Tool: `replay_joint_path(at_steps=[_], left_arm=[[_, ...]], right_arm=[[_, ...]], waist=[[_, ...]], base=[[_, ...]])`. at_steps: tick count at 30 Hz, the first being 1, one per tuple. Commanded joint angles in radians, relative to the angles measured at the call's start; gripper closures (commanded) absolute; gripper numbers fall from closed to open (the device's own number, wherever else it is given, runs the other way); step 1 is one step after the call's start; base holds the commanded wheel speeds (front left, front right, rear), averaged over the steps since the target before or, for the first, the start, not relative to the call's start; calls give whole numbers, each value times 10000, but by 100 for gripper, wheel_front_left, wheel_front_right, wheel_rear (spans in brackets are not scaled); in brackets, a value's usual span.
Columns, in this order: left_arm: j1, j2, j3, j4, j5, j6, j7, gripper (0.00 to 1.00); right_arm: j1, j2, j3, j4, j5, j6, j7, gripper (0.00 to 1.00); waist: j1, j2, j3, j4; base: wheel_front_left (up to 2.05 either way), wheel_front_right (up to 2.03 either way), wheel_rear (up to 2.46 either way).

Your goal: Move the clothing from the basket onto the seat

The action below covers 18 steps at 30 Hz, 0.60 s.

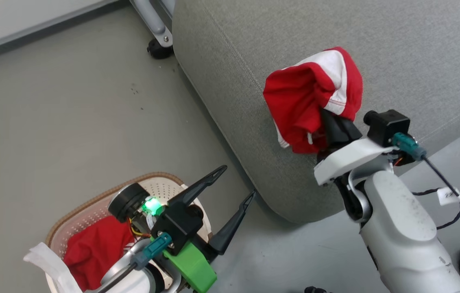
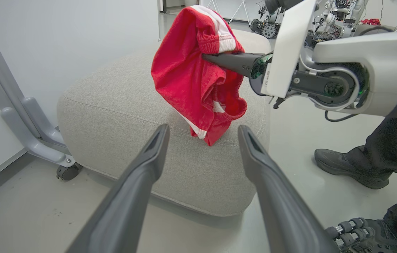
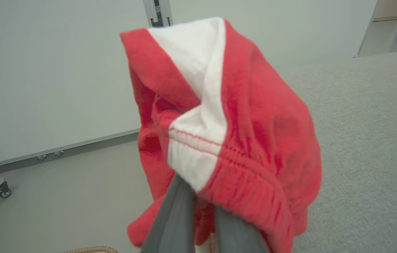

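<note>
Red shorts [image 1: 311, 97] with white trim hang from my right gripper [image 1: 328, 122], which is shut on their waistband just above the near edge of the grey seat [image 1: 396, 40]. In the right wrist view the shorts [image 3: 247, 140] bunch over the shut fingers [image 3: 177, 218], with the seat [image 3: 366, 123] behind them. My left gripper [image 1: 238, 181] stands open and empty above the basket [image 1: 91, 202], where a second red garment [image 1: 95, 248] lies. The left wrist view looks between the left gripper's [image 2: 203, 130] spread fingers at the shorts [image 2: 191, 80] dangling over the seat [image 2: 114, 112].
A grey wheeled frame leg [image 1: 158, 32] stands at the seat's far left corner, by the wall. A person's dark shoe [image 2: 349, 168] and trouser leg are on the floor right of the seat. A black cable [image 1: 449, 183] trails from my right wrist.
</note>
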Motion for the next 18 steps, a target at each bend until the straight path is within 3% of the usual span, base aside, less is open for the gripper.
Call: replay_joint_path(at_steps=[1,8,18], left_arm=[[-310,118,20,-95,126,-81,56,0],[-1115,247,31,-391,433,-262,199,0],[-2307,164,37,-572,863,-484,69,0]], right_arm=[[-379,-9,-292,100,-30,1,-40,100],[-1682,-167,-1720,272,-198,1,-49,100],[-3941,-1189,-3713,753,-547,1,-44,100]], waist=[[0,-1,820,125],[0,-1,2048,849],[0,-1,3479,1866]], base=[[0,0,0],[0,0,0],[0,0,0]])
